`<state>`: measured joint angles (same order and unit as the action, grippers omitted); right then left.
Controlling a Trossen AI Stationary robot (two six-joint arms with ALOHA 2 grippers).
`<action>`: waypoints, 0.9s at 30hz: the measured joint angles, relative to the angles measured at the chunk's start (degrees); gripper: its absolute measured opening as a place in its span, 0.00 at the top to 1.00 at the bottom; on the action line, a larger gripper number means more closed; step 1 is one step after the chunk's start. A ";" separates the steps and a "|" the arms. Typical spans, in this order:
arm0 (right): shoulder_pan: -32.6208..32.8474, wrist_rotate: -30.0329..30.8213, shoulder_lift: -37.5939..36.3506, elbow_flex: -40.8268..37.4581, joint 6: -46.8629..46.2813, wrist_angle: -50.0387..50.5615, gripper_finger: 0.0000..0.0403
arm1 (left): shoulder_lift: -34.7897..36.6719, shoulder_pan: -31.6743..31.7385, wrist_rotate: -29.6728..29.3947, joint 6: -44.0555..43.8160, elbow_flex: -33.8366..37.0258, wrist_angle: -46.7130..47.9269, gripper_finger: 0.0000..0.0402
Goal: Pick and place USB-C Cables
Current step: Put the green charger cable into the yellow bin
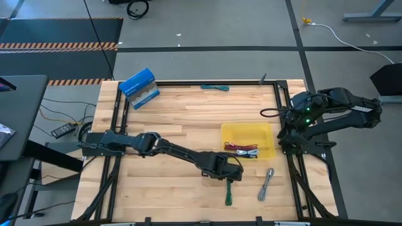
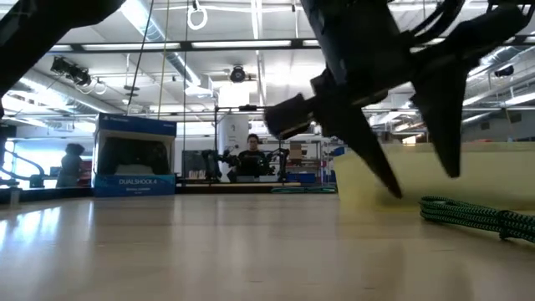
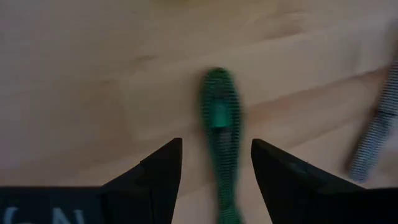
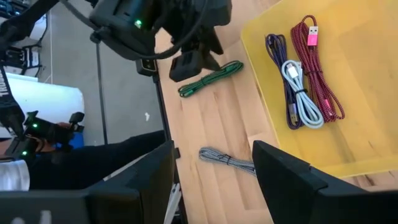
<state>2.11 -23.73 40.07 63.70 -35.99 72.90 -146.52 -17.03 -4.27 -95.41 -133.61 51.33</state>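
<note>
Here the left gripper (image 3: 214, 165) hangs spread over the green cable (image 3: 219, 130) near the table's front edge, fingers straddling it to allow closure; the right gripper (image 4: 211, 177) waits open at the right, clear of the yellow tray (image 1: 233, 132)

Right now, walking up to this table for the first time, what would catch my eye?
Probably the yellow tray right of the table's middle, holding purple, white and maroon cables. Just in front of it, the left gripper hangs with open fingers over a green cable, with a grey cable beside it. A blue box stands at the far left corner.
</note>
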 joint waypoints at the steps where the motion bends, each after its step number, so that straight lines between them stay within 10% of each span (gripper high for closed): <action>1: 0.00 0.00 0.00 0.00 -0.06 -0.02 0.45 | -0.35 0.11 0.09 -0.05 -0.09 -1.28 0.50; 14: 0.00 1.31 0.02 0.00 -1.09 0.00 0.45 | -2.71 0.22 1.59 4.26 -0.12 -4.07 0.53; 27: 0.00 3.23 0.02 0.00 -2.01 -0.17 0.45 | -3.20 1.27 7.84 14.22 0.03 -7.11 0.96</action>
<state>2.11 -20.49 40.10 63.70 -38.00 72.73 -149.72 -15.77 3.56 -81.18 -133.58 44.22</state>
